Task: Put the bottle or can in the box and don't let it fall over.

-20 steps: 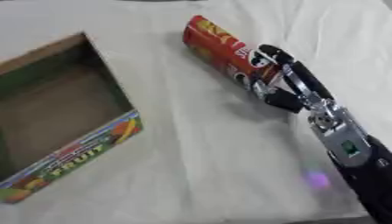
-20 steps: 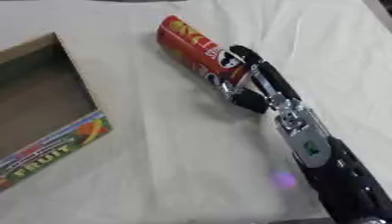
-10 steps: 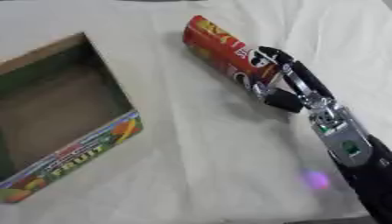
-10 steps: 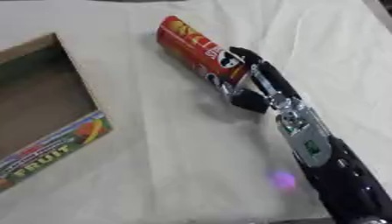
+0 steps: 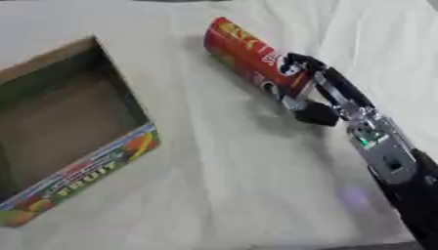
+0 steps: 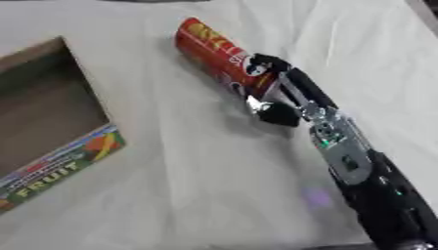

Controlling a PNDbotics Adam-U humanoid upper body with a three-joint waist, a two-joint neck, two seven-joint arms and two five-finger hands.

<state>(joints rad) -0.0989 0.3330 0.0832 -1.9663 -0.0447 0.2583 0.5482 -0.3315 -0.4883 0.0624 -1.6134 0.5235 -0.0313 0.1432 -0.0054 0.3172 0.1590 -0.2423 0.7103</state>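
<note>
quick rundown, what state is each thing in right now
red can: lying on its side on the white cloth, outside the box, gripped near its lower end
right hand: fingers and thumb curled round the red can
cardboard box: open at the top, nothing seen inside, standing on the cloth to the left of the can
white cloth: spread over the table, wrinkled
left hand: not in view

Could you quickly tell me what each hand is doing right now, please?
Right hand: shut on the red can, which lies on its side on the table.
Left hand: not in view.
</note>
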